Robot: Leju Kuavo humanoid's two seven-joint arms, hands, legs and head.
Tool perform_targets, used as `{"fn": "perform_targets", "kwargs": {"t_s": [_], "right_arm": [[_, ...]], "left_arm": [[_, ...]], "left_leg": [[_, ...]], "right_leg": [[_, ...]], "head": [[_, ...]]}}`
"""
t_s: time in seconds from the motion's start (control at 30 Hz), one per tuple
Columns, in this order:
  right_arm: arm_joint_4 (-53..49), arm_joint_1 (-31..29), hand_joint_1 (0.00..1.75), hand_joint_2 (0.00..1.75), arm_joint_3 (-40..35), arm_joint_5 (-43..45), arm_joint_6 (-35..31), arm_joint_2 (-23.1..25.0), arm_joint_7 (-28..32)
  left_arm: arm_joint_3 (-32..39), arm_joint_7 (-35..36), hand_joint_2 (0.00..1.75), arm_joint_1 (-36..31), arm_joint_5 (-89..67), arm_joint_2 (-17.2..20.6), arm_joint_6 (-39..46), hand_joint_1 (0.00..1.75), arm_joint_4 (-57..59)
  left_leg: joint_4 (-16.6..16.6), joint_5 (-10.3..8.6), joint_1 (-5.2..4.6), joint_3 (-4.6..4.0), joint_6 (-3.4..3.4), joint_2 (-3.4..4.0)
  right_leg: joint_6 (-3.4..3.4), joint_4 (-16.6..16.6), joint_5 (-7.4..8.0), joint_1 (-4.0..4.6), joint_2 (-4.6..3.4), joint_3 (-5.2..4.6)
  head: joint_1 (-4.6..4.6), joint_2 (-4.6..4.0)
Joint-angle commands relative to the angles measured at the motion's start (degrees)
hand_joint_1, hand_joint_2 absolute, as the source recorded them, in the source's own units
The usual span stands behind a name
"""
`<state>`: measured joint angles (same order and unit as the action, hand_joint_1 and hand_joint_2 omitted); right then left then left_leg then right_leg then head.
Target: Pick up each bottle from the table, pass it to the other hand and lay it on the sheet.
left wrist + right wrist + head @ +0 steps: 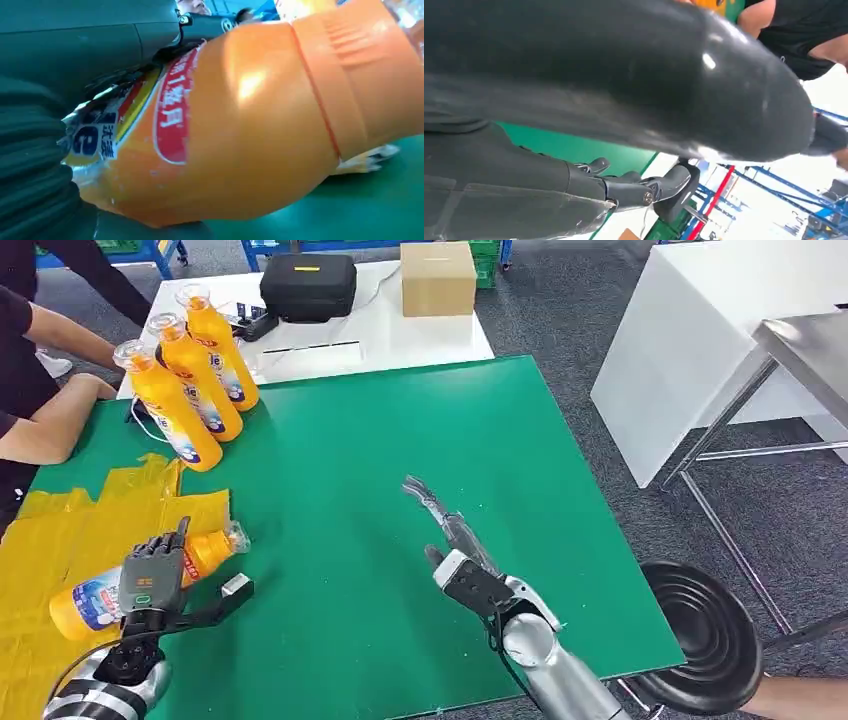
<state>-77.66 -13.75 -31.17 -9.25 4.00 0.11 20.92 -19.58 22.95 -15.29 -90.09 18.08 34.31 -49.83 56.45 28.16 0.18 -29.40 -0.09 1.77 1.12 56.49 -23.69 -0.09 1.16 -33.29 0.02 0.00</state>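
An orange bottle (110, 590) with a blue and white label lies on its side across the yellow sheet (40, 540), neck toward the green mat. My left hand (152, 580) wraps over its middle; in the left wrist view the bottle (240, 125) is pressed against the palm. Three more orange bottles (190, 375) stand upright in a row at the mat's far left corner. My right hand (455, 540) hovers over the middle of the green mat (420, 440), fingers stretched out and holding nothing. The right wrist view looks past its dark thumb (624, 75).
A person's arm (50, 420) rests at the table's left edge beside the standing bottles. Behind the mat, a white table carries a black case (308, 285) and a cardboard box (437, 278). A black stool (705, 635) stands off the mat's near right corner.
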Motion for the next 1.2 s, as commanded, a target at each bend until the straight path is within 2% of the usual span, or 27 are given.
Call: {"fn": "perform_targets", "kwargs": {"t_s": [0.03,0.1,0.33,0.37,0.43,0.5,0.53,0.57,0.6,0.63,0.67,0.73,0.77,0.83,0.9,0.97,1.13,1.2], "right_arm": [[4.29,-3.09,0.0,0.0,-1.76,0.26,0.13,0.16,-0.29],[4.43,-3.14,0.0,0.0,-1.71,0.24,0.11,0.17,-0.33],[4.43,-3.14,0.0,0.0,-1.71,0.24,0.11,0.17,-0.33],[4.48,-3.11,0.0,0.0,-1.74,0.17,0.11,0.16,-0.4],[4.46,-2.88,0.0,0.0,-1.48,-0.06,-0.02,0.23,-0.5],[4.14,-2.05,0.0,0.0,-1.22,-0.24,-0.27,-0.04,-0.52],[4.02,-1.64,0.0,0.0,-1.27,-0.34,-0.46,-0.27,-0.46],[3.84,-1.01,0.0,0.0,-1.14,-0.97,-1.46,-0.38,-0.11],[3.25,0.09,0.0,0.0,-0.97,-3.68,-3.74,-0.06,0.34],[2.47,1.1,0.0,0.0,-0.75,-7.42,-7.39,0.39,0.83],[0.11,3.94,0.0,0.0,0.6,-13.35,-12.47,2.64,0.78],[-4.65,8.78,0.0,0.0,2.1,-19.7,-19.86,6.62,0.77],[-5.81,9.76,0.0,0.0,1.6,-21.8,-22.01,7.47,0.71],[-7.62,11.22,0.0,0.0,0.52,-24.27,-24.52,8.39,0.66],[-8.95,12.19,0.0,0.0,0.11,-24.79,-25.54,8.7,1.17],[-9.87,12.81,0.0,0.0,-0.2,-25.17,-26.09,8.62,1.57],[-8.38,12.68,0.0,0.0,-1.26,-25.32,-25.68,9.99,2.7],[-6.51,12.21,0.0,0.0,-2.12,-25.64,-25.2,10.95,2.91]], "left_arm": [[1.89,-4.68,1.75,0.02,0.09,-0.62,-1.38,0.0,6.91],[3.16,-6.78,1.75,0.63,0.09,-1.0,-1.04,0.0,5.99],[3.16,-6.78,1.75,0.63,0.09,-1.0,-1.04,0.0,5.99],[4.18,-7.67,1.75,1.08,0.09,-1.51,-0.78,0.0,5.48],[10.13,-13.94,1.75,2.2,0.09,-3.94,-0.4,0.0,3.21],[17.31,-20.36,1.75,5.78,0.35,-8.1,5.69,0.0,-6.52],[14.82,-16.59,1.75,8.83,0.09,-6.12,5.69,0.0,-15.7],[17.33,-18.61,0.0,11.35,2.96,-10.3,5.69,0.0,-25.09],[23.86,-30.83,0.0,11.67,11.27,-16.2,5.69,0.0,-27.04],[27.27,-39.58,0.0,11.14,19.89,-20.66,5.69,0.0,-27.86],[24.43,-47.71,0.0,11.74,37.51,-22.3,2.17,0.0,-29.82],[20.01,-51.97,0.0,16.62,56.67,-24.45,-12.11,0.0,-43.18],[17.99,-53.32,0.0,19.22,58.93,-25.5,-14.44,0.0,-47.75],[12.16,-54.13,0.0,24.44,63.11,-26.18,-20.25,0.0,-54.63],[8.01,-54.65,0.0,27.38,64.99,-26.02,-22.78,0.0,-57.01],[5.09,-55.39,0.0,28.8,68.22,-25.19,-25.25,0.0,-57.6],[3.71,-55.58,0.0,29.68,70.28,-24.92,-28.52,0.0,-55.56],[3.51,-55.2,0.0,29.34,71.25,-25.95,-30.03,0.0,-53.55]], "left_leg": [[-0.07,-0.04,0.03,0.11,-0.01,0.06],[-0.07,-0.03,-0.01,0.2,-0.01,0.04],[-0.08,-0.06,-0.02,0.27,0.01,0.02],[-0.06,-0.05,-0.01,0.29,0.0,0.0],[-0.07,-0.06,-0.02,0.28,0.01,0.0],[-0.1,-0.08,-0.01,0.27,0.01,0.0],[-0.11,-0.08,0.03,0.25,0.01,-0.02],[-0.09,-0.08,0.01,0.22,0.03,-0.1],[-0.01,-0.03,0.0,0.17,0.04,-0.08],[0.02,-0.06,0.01,0.16,0.05,-0.23],[0.05,-0.06,0.03,0.14,0.09,-0.49],[0.06,-0.06,-0.1,0.05,0.07,-0.46],[0.1,0.0,-0.08,0.01,0.09,-0.62],[0.14,0.09,-0.05,-0.06,0.07,-0.18],[0.11,0.25,-0.07,-0.02,0.14,0.16],[0.07,0.29,-0.1,-0.04,0.21,0.07],[0.06,0.37,-0.01,0.03,0.21,-0.12],[0.02,0.29,-0.05,-0.06,0.22,-0.07]], "right_leg": [[0.01,-0.1,0.11,0.02,-0.29,0.05],[0.01,-0.06,0.08,-0.02,-0.22,0.14],[0.01,-0.05,0.05,-0.03,-0.19,0.21],[0.0,-0.04,0.03,-0.02,-0.15,0.24],[0.0,-0.04,0.04,-0.04,-0.16,0.24],[0.02,-0.1,0.08,-0.02,-0.2,0.23],[0.02,-0.14,0.11,0.01,-0.25,0.21],[0.04,-0.14,0.08,-0.01,-0.14,0.22],[0.05,-0.06,0.03,-0.01,-0.11,0.15],[0.06,-0.06,0.0,0.01,0.09,0.14],[0.1,-0.12,-0.03,0.03,0.29,0.19],[0.08,-0.07,-0.08,-0.01,0.33,0.0],[0.12,-0.09,-0.14,0.01,0.4,0.06],[0.07,-0.03,-0.09,0.03,0.05,-0.08],[0.05,-0.05,-0.1,-0.05,-0.23,-0.13],[0.06,-0.08,-0.13,-0.1,-0.14,-0.17],[0.2,-0.2,-0.22,-0.02,-0.2,-0.03],[0.2,-0.21,-0.16,-0.04,-0.15,-0.11]], "head": [[0.0,0.0],[0.0,0.0],[0.0,0.0],[0.0,0.0],[0.0,0.0],[0.0,0.0],[0.0,0.0],[0.0,0.0],[-0.04,0.0],[0.0,0.0],[0.0,0.0],[0.0,0.0],[0.02,0.0],[0.04,0.0],[0.0,0.02],[0.0,0.0],[0.0,0.0],[0.0,0.0]]}}
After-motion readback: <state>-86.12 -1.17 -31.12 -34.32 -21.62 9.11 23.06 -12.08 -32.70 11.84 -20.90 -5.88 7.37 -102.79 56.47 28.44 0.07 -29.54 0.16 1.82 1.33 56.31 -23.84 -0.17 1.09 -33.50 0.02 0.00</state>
